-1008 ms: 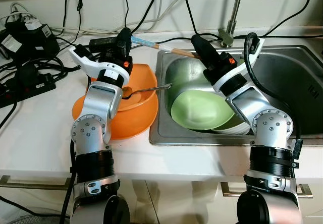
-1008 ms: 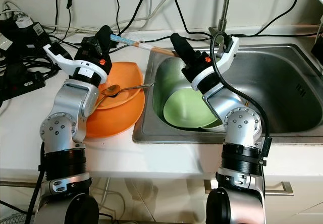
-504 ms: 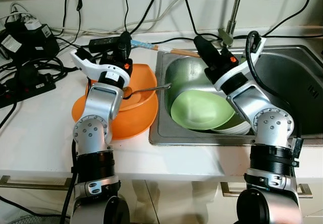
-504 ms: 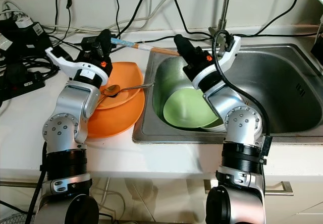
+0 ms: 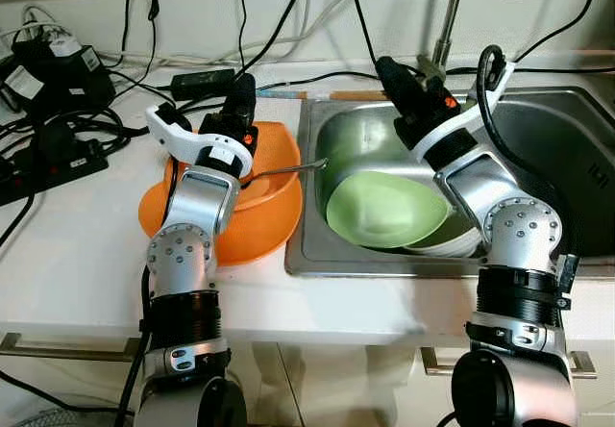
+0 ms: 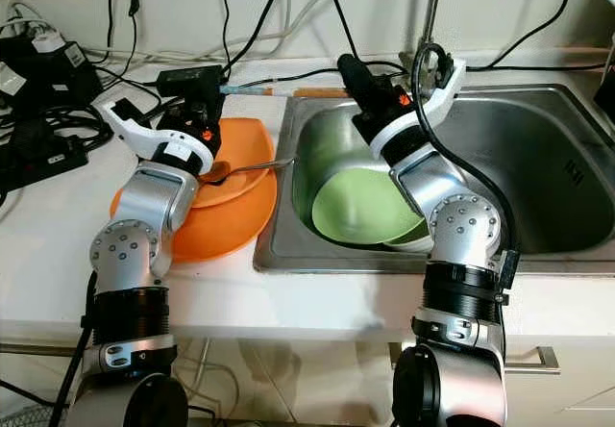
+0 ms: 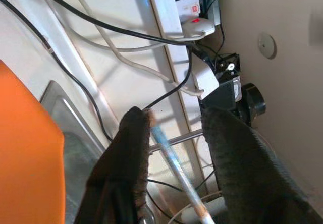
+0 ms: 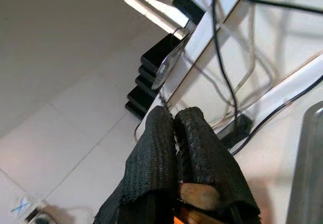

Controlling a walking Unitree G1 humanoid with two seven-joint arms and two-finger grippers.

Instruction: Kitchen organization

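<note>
Left eye view: compared with 1.0 s ago, the chopsticks (image 5: 332, 94) lay flatter, nearly level along the counter edge behind the sink (image 5: 567, 119), where before they slanted down toward the right gripper. The right gripper (image 5: 387, 69) had stayed at the sink's rear rim, at the wooden end of the chopsticks. The left gripper (image 5: 246, 90) sat above the orange bowl (image 5: 274, 182), at the blue end. The spoon (image 5: 279, 170) stayed in the orange bowl, handle reaching over the sink edge. The green bowl (image 5: 384, 211) stayed tilted in the sink on a white dish (image 5: 452, 244) mostly hidden under it.

Right eye view: same layout; the chopsticks (image 6: 279, 90) ran between the left gripper (image 6: 204, 86) and the right gripper (image 6: 351, 68). The orange plate (image 6: 226, 225) under the bowl was partly covered by the left arm. Cables (image 6: 58, 119) cluttered the counter on the left.

Left wrist view: the left gripper (image 7: 174, 125) stood parted, its fingers (image 7: 132, 148) wide, with the blue-patterned chopsticks (image 7: 176, 176) passing between them close to one finger; contact was hard to make out. The orange bowl (image 7: 25, 153) was cut off at the frame edge.

Right wrist view: the right gripper (image 8: 175, 120) was pressed closed, fingers (image 8: 156, 153) nearly touching, pinching the wooden chopsticks (image 8: 199, 196) end low between them; most of the chopsticks were hidden.
</note>
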